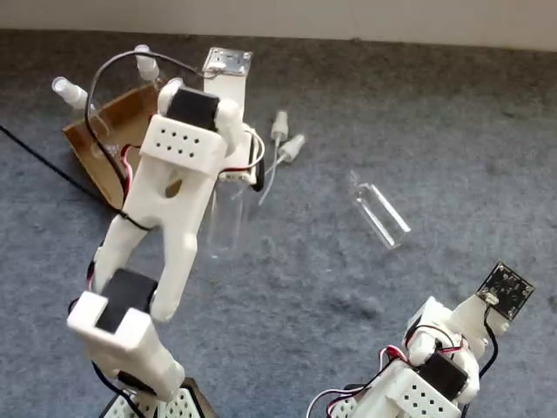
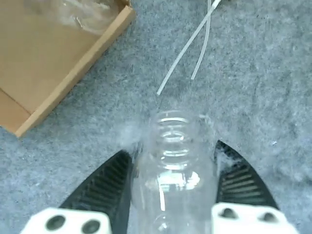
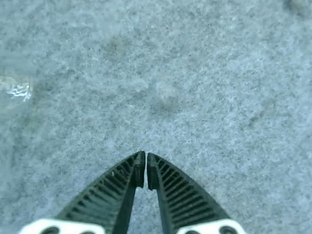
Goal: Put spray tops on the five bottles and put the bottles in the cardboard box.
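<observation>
clear bottle, threaded neck, clamped in left claw, right claw pressed together over fuzzy grey carpet

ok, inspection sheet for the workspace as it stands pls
Surface: grey carpet, no spills seen.
Job's things: cardboard box holds at least two capped bottles; open bottle in the left claw; bare bottle lying on the carpet; two loose spray tops beside the left arm.
Clutter: nothing seen.
Grippers: left claw shut on the open bottle; right claw shut, empty, over bare carpet.
Cables: black cable loops over the left arm; another cable runs from the same arm past the box.
Surroundings: pale strip along the far edge.
</observation>
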Controlling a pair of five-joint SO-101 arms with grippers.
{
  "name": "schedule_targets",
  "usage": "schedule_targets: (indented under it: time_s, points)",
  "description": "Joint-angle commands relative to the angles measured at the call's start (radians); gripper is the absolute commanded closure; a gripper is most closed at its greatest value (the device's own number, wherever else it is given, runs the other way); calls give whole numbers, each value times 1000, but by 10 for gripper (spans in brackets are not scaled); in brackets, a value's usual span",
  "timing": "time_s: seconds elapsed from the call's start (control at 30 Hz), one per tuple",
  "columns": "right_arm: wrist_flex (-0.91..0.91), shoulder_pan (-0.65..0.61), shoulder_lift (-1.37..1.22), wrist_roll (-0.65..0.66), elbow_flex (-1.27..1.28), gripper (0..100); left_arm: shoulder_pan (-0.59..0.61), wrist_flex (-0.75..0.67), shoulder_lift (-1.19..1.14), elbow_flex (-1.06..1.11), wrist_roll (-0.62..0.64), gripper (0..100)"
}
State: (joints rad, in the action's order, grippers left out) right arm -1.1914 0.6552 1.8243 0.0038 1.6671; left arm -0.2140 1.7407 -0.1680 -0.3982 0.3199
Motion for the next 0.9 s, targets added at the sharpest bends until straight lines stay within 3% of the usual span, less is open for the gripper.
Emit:
schedule_targets:
  time_s: [0.0, 0.17, 0.3, 0.7, 0.87]
  points:
    - [-4, 4, 15, 11, 99, 987, 15, 6, 171, 88, -92, 944]
    - [-2, 4, 15, 11, 99, 987, 15, 5, 237, 229, -342, 947]
    - [-2, 4, 15, 11, 99, 987, 15, -80, 236, 378, -453, 944]
    - [-2, 4, 15, 11, 99, 987, 15, -605, 237, 796, -491, 944]
    - [-2, 4, 15, 11, 99, 987, 19, -706, 236, 880, -494, 944]
